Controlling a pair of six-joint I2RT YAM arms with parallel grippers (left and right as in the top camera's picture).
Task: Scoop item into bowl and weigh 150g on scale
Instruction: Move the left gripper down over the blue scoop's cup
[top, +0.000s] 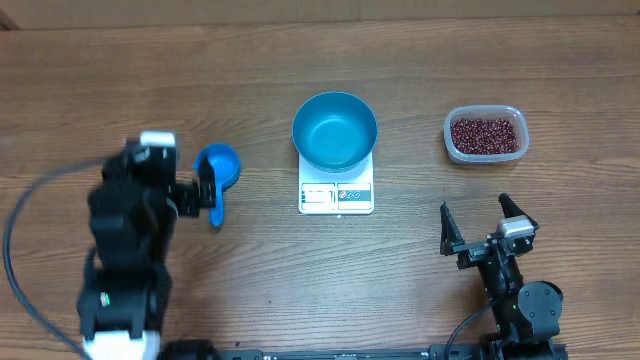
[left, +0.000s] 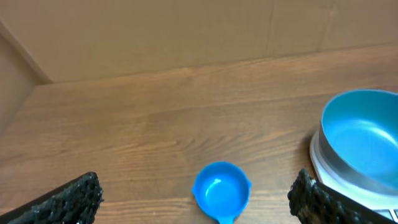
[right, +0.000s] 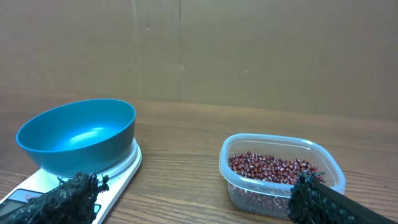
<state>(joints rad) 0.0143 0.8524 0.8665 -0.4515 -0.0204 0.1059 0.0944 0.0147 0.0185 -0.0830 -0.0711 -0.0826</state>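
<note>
My left gripper (left: 198, 198) and right gripper (top: 487, 222) gape empty, so I should centre the left on the scoop (left: 221, 190) handle before closing; the beans (top: 485, 134) lie in the tub (top: 449, 147), right of the bowl (top: 335, 130) on the scale (top: 336, 196).

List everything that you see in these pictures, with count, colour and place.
bowl: one, bright blue, empty, on the scale
scale: one, white, table centre
scoop: one, blue, empty, left of the scale
tub: one, clear, right of the scale
beans: many, dark red-brown, in the tub
table: one, brown wood, under everything
left gripper: one, black, open, beside the scoop
right gripper: one, black, open, apart from the tub
</note>
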